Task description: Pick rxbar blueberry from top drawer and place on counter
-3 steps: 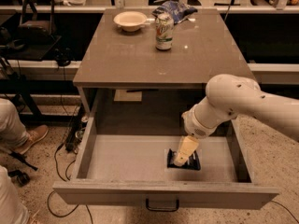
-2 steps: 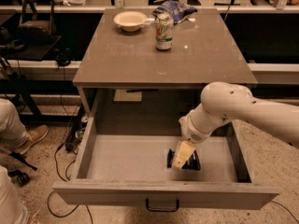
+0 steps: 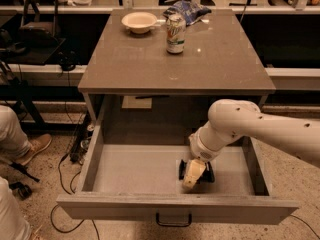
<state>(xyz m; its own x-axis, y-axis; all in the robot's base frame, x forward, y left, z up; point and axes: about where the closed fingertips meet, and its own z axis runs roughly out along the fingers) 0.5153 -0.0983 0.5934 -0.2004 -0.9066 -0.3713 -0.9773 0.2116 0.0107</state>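
The top drawer [image 3: 125,171] is pulled open, with a dark handle [image 3: 173,219] on its front panel. The rxbar blueberry [image 3: 206,172], a small dark bar, lies on the drawer floor at the right, mostly hidden under my gripper [image 3: 193,176]. The white arm reaches in from the right and the gripper points down onto the bar. The counter [image 3: 175,64] is the grey-brown table top above the drawer.
On the counter's far end stand a white bowl [image 3: 139,21], a green drink can [image 3: 175,33] and a blue chip bag [image 3: 189,10]. A person's leg and shoe [image 3: 22,144] are at the left, with cables on the floor.
The gripper has moved a little forward and down onto the bar. The bar lies in the same place.
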